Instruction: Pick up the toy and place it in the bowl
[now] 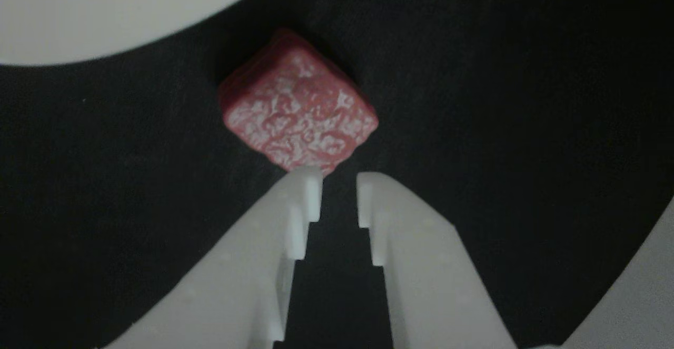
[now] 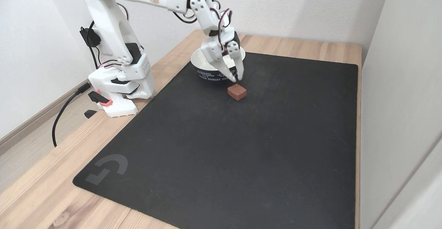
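Desk (image 2: pixel 41 191): carries the mat (image 2: pixel 241 153) and the arm's base (image 2: pixel 119 94), base left of the mat in the fixed view.
Bowl (image 2: pixel 207 75): on the mat's far edge.
Toy (image 2: pixel 237 92): on the mat, just before the bowl.
Tool (image 2: pixel 236 78): tips just above the toy, on the side away from the bowl.

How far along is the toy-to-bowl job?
Done: the pincer has reached the toy, its tips a small gap apart at the cube's near corner. In hand: nothing gripped; the toy lies on the black mat. Left: grasp, lift, and drop into the bowl just behind it.
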`<state>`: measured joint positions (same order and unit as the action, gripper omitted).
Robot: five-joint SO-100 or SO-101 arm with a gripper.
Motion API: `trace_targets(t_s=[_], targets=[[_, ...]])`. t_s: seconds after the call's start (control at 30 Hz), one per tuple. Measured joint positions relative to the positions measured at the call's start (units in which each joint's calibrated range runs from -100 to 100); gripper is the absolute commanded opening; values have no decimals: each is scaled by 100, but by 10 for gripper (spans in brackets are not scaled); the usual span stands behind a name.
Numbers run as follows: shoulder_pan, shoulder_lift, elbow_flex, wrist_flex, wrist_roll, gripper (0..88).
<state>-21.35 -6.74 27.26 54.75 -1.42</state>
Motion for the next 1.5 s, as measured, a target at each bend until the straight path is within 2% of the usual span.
trace_targets(t_s=[0.17, 0.5, 1.03, 1.3, 1.33, 1.5], targets=[[0, 0, -397, 498, -10, 24], [133, 158, -425, 684, 201, 24], [158, 341, -491, 684, 252, 30], [141, 341, -491, 684, 1210, 30], [158, 341, -491, 684, 1493, 30], [67, 341, -491, 684, 1853, 30]])
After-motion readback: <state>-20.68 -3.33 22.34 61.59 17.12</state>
